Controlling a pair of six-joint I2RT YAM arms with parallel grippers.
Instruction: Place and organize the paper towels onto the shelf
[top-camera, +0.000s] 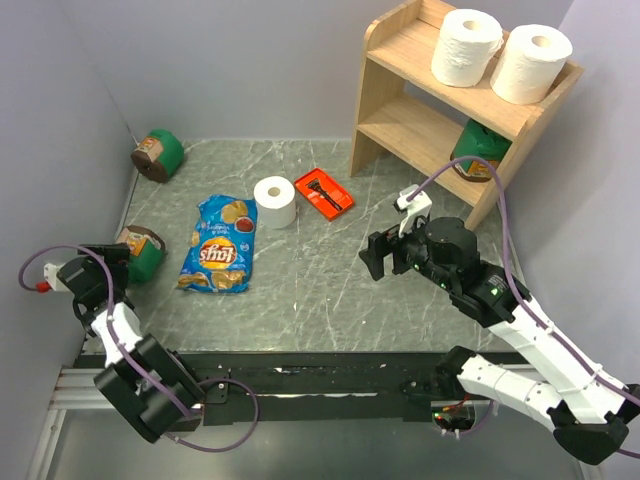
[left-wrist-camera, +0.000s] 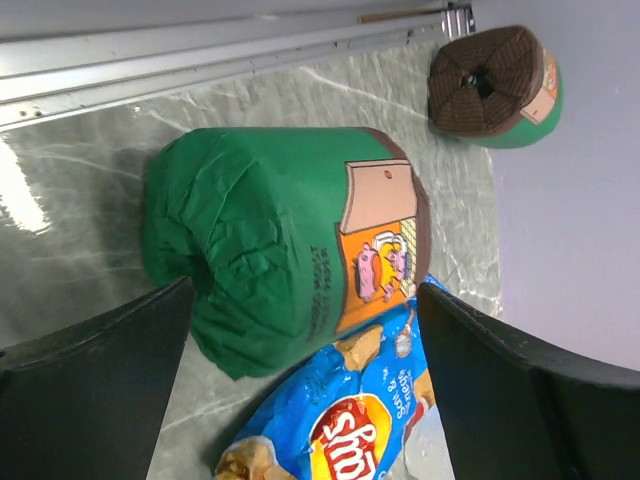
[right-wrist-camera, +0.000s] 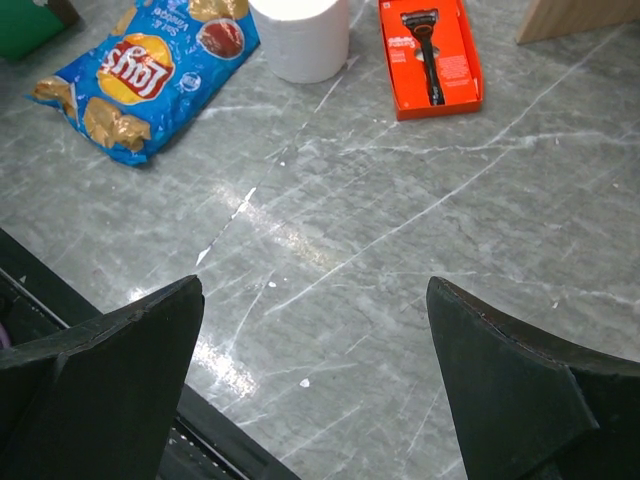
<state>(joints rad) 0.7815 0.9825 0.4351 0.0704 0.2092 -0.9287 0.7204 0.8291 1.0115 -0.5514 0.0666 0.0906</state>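
On the top tier of the wooden shelf (top-camera: 400, 60), I read one paper towel roll (top-camera: 466, 47) and a second roll (top-camera: 531, 64), both upright and just beside each other. A third roll (top-camera: 275, 202) stands upright on the table (top-camera: 330, 290), between the Lay's chip bag (top-camera: 218, 243) and the orange razor pack (top-camera: 323, 192). The right gripper (right-wrist-camera: 315, 285) hovers over bare tabletop, jaws spread wide, holding nothing. The left gripper (left-wrist-camera: 305, 290) is also spread wide, facing a green canister (left-wrist-camera: 270, 250) lying on its side; I cannot confirm contact.
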